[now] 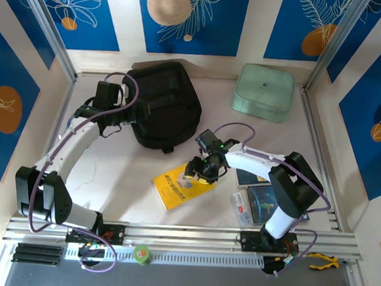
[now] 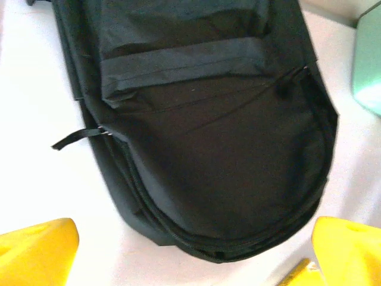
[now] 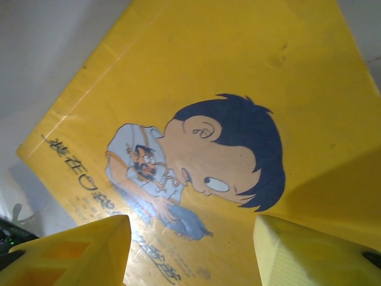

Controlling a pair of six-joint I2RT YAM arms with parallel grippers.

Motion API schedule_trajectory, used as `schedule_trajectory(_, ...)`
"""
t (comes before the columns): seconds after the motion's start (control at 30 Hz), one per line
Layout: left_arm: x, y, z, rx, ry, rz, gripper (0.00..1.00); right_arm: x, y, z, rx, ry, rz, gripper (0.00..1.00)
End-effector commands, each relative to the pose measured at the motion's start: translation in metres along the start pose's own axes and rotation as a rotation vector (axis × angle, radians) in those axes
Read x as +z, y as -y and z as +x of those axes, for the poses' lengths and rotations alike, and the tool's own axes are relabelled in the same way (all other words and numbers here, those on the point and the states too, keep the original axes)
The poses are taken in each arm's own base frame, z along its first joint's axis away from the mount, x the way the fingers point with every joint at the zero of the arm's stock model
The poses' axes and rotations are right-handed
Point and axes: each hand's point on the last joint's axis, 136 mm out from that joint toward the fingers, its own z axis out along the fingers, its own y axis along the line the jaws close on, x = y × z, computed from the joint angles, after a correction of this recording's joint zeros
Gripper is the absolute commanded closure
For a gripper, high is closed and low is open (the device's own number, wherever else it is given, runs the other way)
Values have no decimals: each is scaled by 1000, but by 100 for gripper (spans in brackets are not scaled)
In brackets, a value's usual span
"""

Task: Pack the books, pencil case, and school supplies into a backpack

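White tabletop (image 1: 109, 189); right gripper (image 3: 193, 256) jaws apart, nothing clamped. The yellow book (image 3: 196, 119) lies flat directly under and ahead of them, likely lining up an edge pick. Right arm folded back, wrist pitched down. The left gripper (image 2: 191, 253) jaws are wide apart and empty, with the backpack (image 2: 202, 137) just ahead, looks unzipped. Left arm stretched forward. The pencil case (image 1: 240, 205) is behind the right jaws, near that arm's base.
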Motion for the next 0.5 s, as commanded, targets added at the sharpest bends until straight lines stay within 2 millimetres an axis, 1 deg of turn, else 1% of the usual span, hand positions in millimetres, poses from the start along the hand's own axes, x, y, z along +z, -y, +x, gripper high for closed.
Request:
schedule_trajectory(0.0,3,21,-9,-44,-7,106,0,5,27,-2,53,-1,97,44)
schedule_trajectory(0.13,5,28,-9,-51,-25,137,0,4,50,-15,104,45,183,43)
schedule_trajectory(0.23,8,29,-3,-77,-48,153,0,1,65,-29,99,96,235,44)
schedule_trajectory(0.33,15,39,12,-86,-108,194,0,-3,73,-45,72,136,277,46)
schedule_trajectory(0.47,26,55,43,-44,-172,202,0,-16,79,-75,47,215,320,46)
